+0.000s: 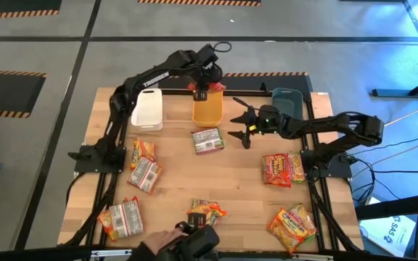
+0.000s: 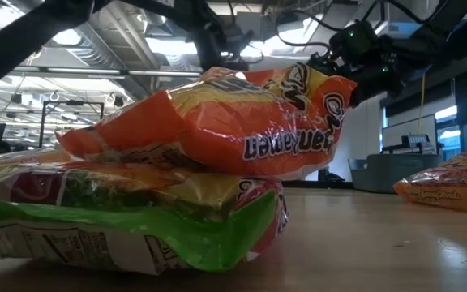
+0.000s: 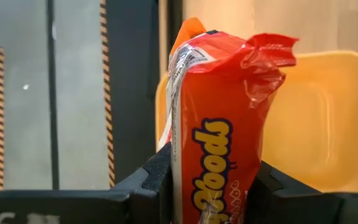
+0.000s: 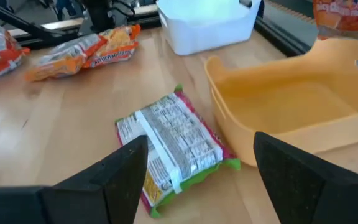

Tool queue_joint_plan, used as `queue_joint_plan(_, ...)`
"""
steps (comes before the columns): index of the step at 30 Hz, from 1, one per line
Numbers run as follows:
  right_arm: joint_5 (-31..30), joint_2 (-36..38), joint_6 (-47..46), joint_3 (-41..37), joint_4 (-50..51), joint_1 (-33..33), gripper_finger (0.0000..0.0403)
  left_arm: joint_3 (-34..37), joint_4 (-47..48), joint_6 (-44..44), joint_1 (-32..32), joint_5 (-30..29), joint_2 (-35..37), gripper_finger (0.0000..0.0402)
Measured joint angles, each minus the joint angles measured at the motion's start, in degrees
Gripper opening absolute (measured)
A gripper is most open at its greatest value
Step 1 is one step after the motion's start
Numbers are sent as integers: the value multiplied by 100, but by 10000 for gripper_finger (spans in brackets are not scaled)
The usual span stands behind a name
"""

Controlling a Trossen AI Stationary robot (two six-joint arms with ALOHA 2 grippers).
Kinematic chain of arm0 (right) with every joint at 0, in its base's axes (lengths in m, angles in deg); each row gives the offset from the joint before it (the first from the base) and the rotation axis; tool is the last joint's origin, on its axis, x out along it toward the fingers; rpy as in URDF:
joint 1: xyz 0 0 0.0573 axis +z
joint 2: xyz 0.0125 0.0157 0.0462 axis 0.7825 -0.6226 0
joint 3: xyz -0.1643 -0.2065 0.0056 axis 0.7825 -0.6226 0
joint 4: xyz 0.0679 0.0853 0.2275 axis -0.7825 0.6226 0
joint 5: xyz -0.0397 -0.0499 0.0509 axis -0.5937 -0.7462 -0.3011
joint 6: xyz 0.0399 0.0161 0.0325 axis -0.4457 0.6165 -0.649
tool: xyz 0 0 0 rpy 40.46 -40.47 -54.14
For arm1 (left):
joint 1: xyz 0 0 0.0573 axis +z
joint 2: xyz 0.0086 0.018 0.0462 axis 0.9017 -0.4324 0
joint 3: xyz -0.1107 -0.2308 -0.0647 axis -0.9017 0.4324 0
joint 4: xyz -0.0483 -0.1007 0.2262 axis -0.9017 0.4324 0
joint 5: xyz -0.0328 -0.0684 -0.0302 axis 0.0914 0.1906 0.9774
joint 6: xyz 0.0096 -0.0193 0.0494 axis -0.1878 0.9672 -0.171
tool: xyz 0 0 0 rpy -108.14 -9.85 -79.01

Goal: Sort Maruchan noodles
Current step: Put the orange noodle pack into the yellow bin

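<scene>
Orange packet (image 3: 219,124) clamped upright in left pincer (image 1: 202,92), arm stretched above orange bin (image 1: 207,110). Right pincer (image 1: 242,129) spread wide, empty, arm reaching low toward face-down packet (image 1: 207,140) on table (image 1: 231,181).

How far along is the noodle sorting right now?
Early on. No packet shows in the orange plastic bin. In hand: the left hand grips a red crinkly ramen packet above that bin. The open right hand hovers near a face-down green-edged packet. The other packets are unsorted on the wooden table.
</scene>
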Motion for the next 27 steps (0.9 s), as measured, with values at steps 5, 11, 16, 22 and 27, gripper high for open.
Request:
queue_joint_plan(5,-149,-178,-346,-10,-30,2,276,-2,29,-124,1,-37,-173,113)
queue_joint_plan(11,-150,-309,-506,-10,-23,4,276,-9,28,-217,75,69,-356,112)
queue_joint_plan(16,-158,-309,-487,-10,-143,2,276,-9,139,-223,140,75,-553,112)
queue_joint_plan(22,-167,-309,-475,-10,-144,3,276,-2,379,-135,177,549,-720,112)
queue_joint_plan(27,-167,-309,-469,-10,-144,3,276,-2,349,-122,192,486,-852,112)
